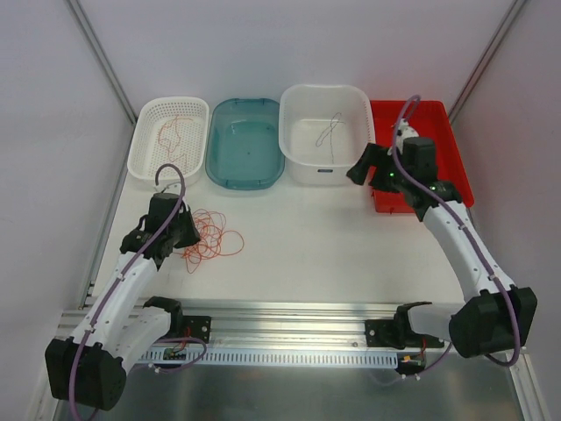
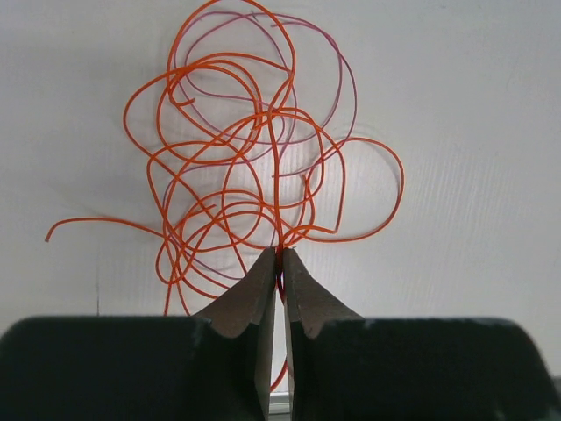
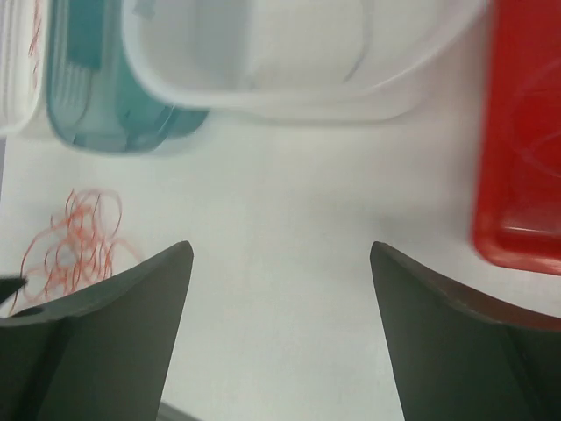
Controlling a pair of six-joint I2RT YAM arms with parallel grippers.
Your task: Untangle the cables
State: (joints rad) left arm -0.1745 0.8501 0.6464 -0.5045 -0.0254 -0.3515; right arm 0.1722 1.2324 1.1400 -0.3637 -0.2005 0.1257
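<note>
Your left gripper (image 2: pixel 280 259) is closed, pinching one strand of the tangled thin orange and pink cables (image 2: pixel 254 175) on the white table (image 1: pixel 307 250). Farther off, your right gripper (image 3: pixel 280 250) hangs wide open near the white plastic tub (image 1: pixel 289 149), which holds a pale grey wire (image 1: pixel 330 132).

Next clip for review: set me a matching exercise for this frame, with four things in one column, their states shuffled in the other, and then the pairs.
Things
1. left gripper
2. right gripper
3. basket
4. white tub

States
A. holds one grey cable
B. shut on a strand of the orange tangle
C. open and empty
D. holds loose orange cables

Pairs: 1-B, 2-C, 3-D, 4-A
</note>
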